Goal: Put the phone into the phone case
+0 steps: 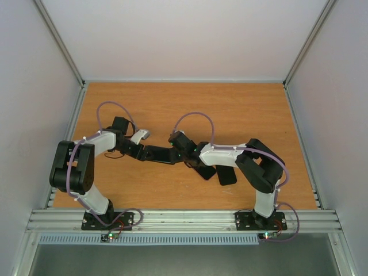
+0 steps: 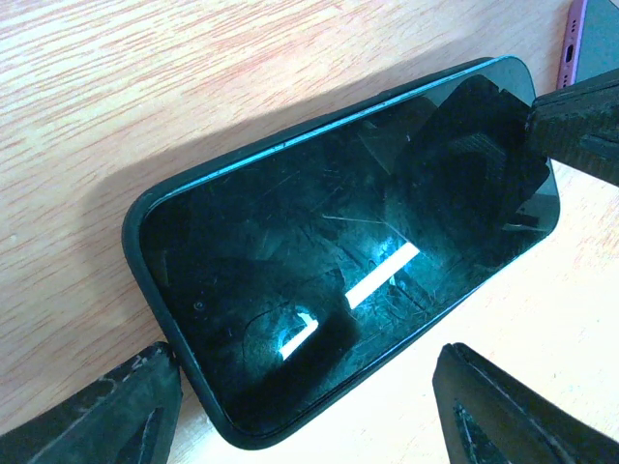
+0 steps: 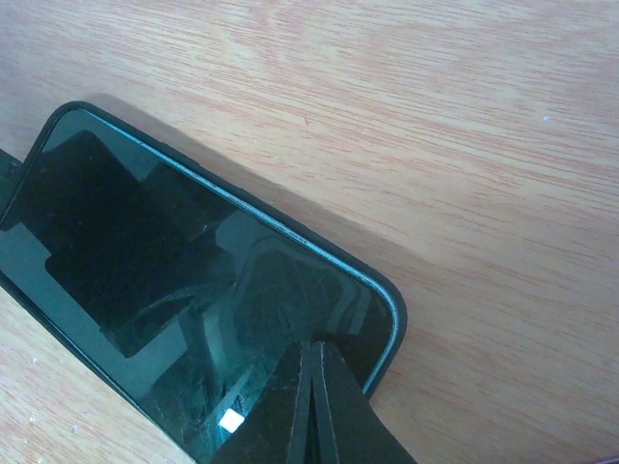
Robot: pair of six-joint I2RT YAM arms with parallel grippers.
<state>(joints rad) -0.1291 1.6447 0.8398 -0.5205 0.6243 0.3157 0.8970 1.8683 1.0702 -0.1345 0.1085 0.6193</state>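
Phone (image 2: pixel 348 242): lay flat, screen up, on worktop (image 2: pixel 145 77), seemingly seated in its case (image 3: pixel 392 319). Judged stiff, slippery, fragile; best gripped across long edges. Left claw (image 2: pixel 308 401): apart around one end. Right claw (image 3: pixel 314 406): together, touching the glass.

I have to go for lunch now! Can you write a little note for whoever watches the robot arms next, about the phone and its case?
Left gripper: open, one finger on each side of the phone's near end, holding nothing.
Right gripper: shut, tips seemingly pressing the screen near a corner.
Phone: flat and screen up on the table, between the two arms.
Case: its dark rim shows around the phone.
Done: the phone appears to sit in the case.
Left: I cannot tell if every corner is seated; probably press them down, then move both arms away.
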